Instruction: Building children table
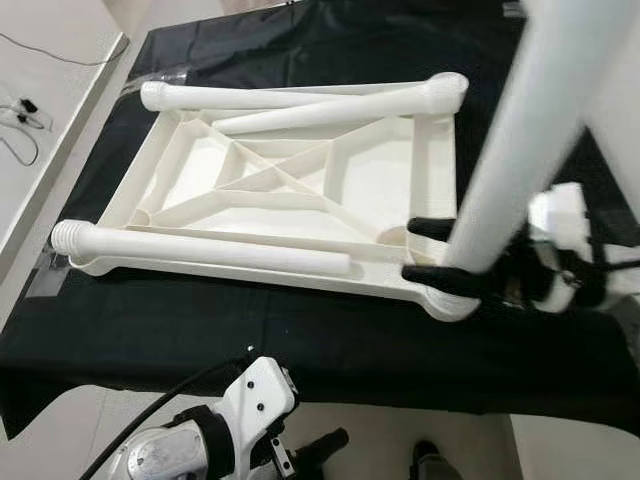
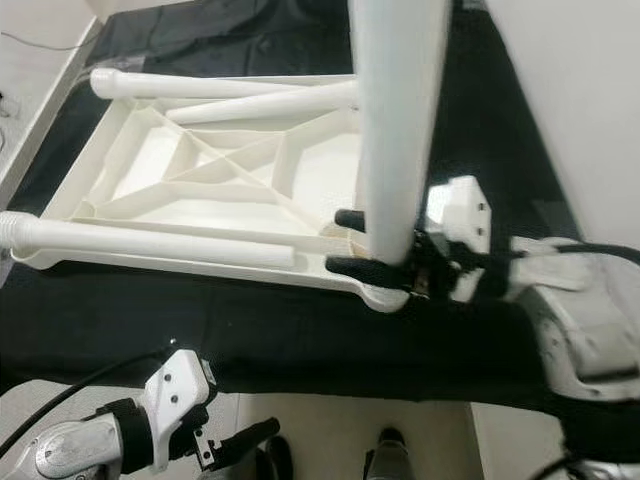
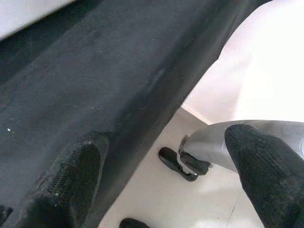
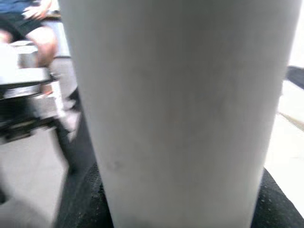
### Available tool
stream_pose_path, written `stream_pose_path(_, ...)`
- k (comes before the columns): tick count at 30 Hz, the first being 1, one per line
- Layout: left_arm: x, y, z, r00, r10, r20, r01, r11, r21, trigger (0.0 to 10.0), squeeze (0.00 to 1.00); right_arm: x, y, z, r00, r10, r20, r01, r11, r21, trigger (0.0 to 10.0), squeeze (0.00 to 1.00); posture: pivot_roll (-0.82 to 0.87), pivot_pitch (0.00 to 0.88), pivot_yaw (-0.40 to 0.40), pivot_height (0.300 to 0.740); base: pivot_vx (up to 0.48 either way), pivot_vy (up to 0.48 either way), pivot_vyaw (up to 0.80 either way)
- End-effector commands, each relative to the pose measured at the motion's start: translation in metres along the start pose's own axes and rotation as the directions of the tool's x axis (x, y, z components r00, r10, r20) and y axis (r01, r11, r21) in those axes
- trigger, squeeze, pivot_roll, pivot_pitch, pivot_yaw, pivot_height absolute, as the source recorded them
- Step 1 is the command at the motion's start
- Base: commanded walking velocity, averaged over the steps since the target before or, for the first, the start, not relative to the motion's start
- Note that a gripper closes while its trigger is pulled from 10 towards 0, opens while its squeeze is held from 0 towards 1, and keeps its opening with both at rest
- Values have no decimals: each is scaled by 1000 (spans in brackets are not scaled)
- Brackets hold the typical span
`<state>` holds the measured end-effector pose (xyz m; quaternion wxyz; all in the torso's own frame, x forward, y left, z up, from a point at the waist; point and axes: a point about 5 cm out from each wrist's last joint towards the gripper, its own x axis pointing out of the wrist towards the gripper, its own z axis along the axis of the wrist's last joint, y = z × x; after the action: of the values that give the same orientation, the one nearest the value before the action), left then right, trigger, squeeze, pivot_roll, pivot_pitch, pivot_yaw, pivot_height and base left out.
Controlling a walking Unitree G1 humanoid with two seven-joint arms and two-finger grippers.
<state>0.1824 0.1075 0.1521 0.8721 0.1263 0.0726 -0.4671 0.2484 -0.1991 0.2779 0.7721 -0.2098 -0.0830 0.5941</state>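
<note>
One white table leg (image 1: pixel 520 140) is held upright in the near right corner socket of the upturned tabletop (image 1: pixel 290 190) on the black-covered worktop (image 1: pixel 200 330), clamped by the right hand (image 1: pixel 430 250). Three legs (image 1: pixel 200 248) are seen lying loose, judged unfitted. The left hand (image 3: pixel 166 185) hangs spread, idle.

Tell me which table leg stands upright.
The leg in the right gripper, at the tabletop's near right corner; the other three lie flat.
</note>
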Motion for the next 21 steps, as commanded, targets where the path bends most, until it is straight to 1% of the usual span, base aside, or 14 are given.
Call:
stream_pose_path(1,0,-3,-5,1000,-12,-21,12,1000,-14,10000,0,16,23,-13,972,227,63,-234,961,144,10000,0,-35,348,193,740,0,0,0)
stream_pose_path(2,0,-3,-5,1000,-13,-21,13,1000,-13,10000,0,19,23,-13,964,259,52,-264,954,142,10000,0,-35,348,193,740,0,0,0)
stream_pose_path(4,0,-3,-5,1000,-13,-21,13,1000,-12,10000,0,20,23,-14,960,278,45,-281,949,142,10000,0,-35,348,193,740,0,0,0)
stream_pose_path(6,0,-3,-4,1000,-13,-20,13,1000,-12,10000,0,22,21,-16,962,272,27,-273,953,133,10000,0,-27,355,193,740,0,0,0)
stream_pose_path(8,0,-3,-4,1000,-10,-19,10,1000,-8,10000,0,31,11,-19,974,226,14,-226,968,108,10000,0,-19,361,189,740,0,0,0)
stream_pose_path(9,0,-3,-3,1000,-8,-18,8,1000,-7,10000,0,34,7,-20,979,203,26,-205,974,100,10000,0,-19,362,188,740,0,0,0)
stream_pose_path(11,0,-3,-3,1000,-8,-18,8,1000,-7,10000,0,34,7,-20,979,203,26,-205,974,100,10000,0,-19,362,188,740,0,0,0)
stream_pose_path(12,0,-3,-3,1000,-7,-17,7,1000,-6,10000,0,36,4,-20,981,191,37,-194,976,97,10000,0,-19,362,188,740,0,0,0)
stream_pose_path(13,-1,-3,-3,1000,-5,-17,5,1000,-6,10000,0,37,5,-17,977,197,77,-204,974,99,10000,0,-13,369,188,740,0,0,0)
stream_pose_path(16,-1,-3,-3,1000,-4,-16,4,1000,-6,10000,0,37,6,-14,973,205,105,-215,971,102,10000,0,-13,369,188,740,0,0,0)
stream_pose_path(18,-1,-3,-3,1000,-5,-17,5,1000,-5,10000,0,38,9,-9,962,237,135,-249,965,79,10000,0,-15,371,189,740,0,0,0)
stream_pose_path(20,-2,-3,-3,1000,-9,-18,9,1000,-1,10000,0,37,9,-5,954,260,151,-271,961,61,10000,0,-16,373,190,740,0,0,0)
stream_pose_path(21,-2,-2,-3,1000,-9,-18,9,1000,1,10000,0,36,7,-3,950,258,175,-272,960,63,10000,0,-12,373,193,740,0,0,0)
